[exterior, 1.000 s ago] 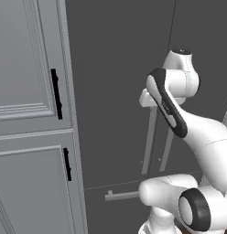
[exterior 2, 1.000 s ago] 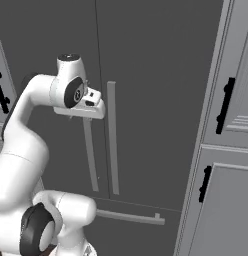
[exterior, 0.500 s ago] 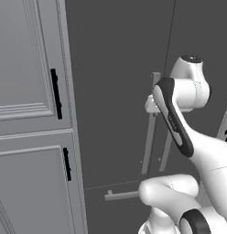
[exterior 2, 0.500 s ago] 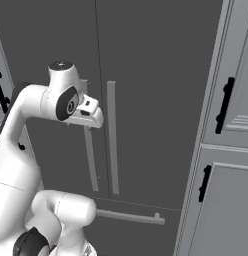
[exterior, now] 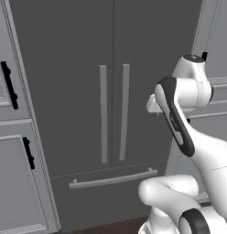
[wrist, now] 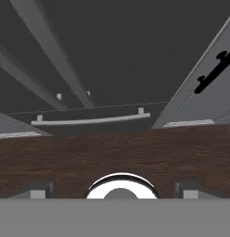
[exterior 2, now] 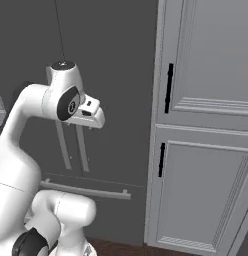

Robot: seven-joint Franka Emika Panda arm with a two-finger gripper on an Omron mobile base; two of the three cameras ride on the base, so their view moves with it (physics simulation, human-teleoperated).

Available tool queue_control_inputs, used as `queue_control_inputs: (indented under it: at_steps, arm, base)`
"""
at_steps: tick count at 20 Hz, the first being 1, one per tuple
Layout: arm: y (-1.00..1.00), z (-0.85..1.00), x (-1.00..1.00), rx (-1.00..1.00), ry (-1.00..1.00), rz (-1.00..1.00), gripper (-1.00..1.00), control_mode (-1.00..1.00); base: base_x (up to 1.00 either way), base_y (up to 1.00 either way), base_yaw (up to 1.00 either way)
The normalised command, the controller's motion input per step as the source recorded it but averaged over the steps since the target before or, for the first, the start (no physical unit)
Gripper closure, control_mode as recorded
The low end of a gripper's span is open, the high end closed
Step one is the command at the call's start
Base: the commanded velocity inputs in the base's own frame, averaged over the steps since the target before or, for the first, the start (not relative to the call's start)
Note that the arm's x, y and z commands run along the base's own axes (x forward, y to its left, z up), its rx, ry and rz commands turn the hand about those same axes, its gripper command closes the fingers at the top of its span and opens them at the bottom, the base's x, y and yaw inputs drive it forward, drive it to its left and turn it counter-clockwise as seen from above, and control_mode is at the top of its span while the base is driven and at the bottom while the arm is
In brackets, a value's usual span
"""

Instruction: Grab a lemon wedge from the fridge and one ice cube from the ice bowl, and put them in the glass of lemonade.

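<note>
The fridge (exterior: 110,91) is filling the centre of the left base view, both doors shut, showing two upright silver handles (exterior: 102,114) and one horizontal drawer bar (exterior: 113,178). The gripper (wrist: 114,193) is standing with its jaws spread wide, gripping nothing.

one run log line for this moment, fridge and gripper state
stage: at fridge | fridge: both doors shut | handles: untouched | gripper: open, empty, pointing down at floor
</note>
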Motion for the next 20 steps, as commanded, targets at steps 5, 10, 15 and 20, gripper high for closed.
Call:
queue_control_inputs:
  at_steps: [5, 10, 15, 20]
  arm:
    - [0.00, 0.00, 0.00, 0.00, 0.00, 0.00, -1.00, 1.00]
    - [0.00, 0.00, 0.00, 0.00, 0.00, 0.00, -1.00, 1.00]
    - [0.00, 0.00, 0.00, 0.00, 0.00, 0.00, -1.00, 1.00]
    - [0.00, 0.00, 0.00, 0.00, 0.00, 0.00, -1.00, 1.00]
  base:
    - [-0.64, 0.00, 0.24]
    - [-0.61, 0.00, 0.23]
    - [-0.05, 0.06, 0.09]
    - [0.15, 0.43, -0.11]
